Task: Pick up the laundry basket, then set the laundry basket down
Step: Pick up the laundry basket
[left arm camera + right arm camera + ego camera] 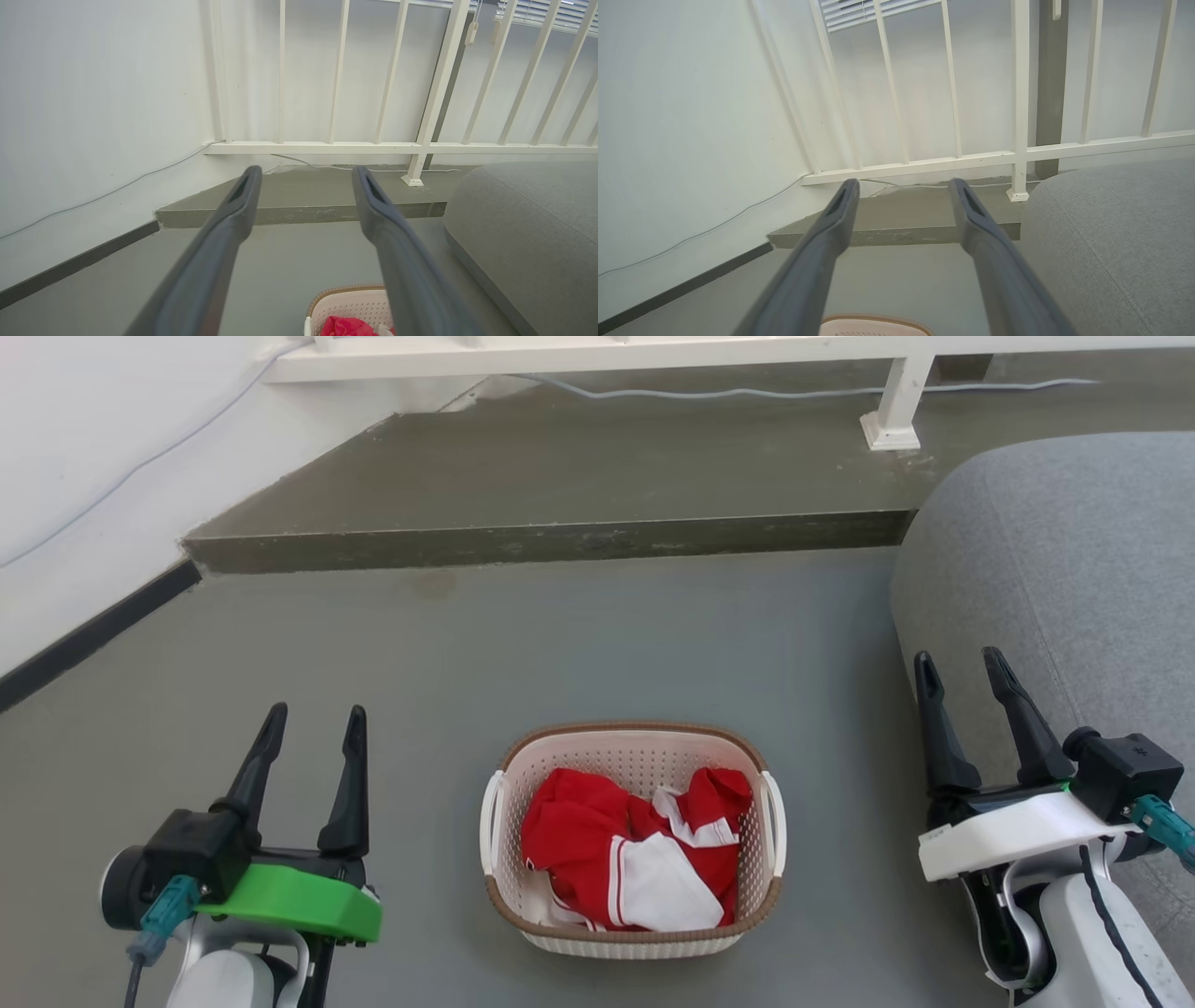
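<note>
We see the laundry basket [631, 945] standing on the grey floor [560, 644] between our arms, a red and white garment [635, 859] inside; our left gripper [316, 711] and right gripper [959, 656] are both spread wide and empty, apart from the basket; the mark on the right wrist's black block [1125, 761] is too small to read.

Head camera looks down; wrist cameras face railing [327, 148]; all share the laundry basket [635, 758].
</note>
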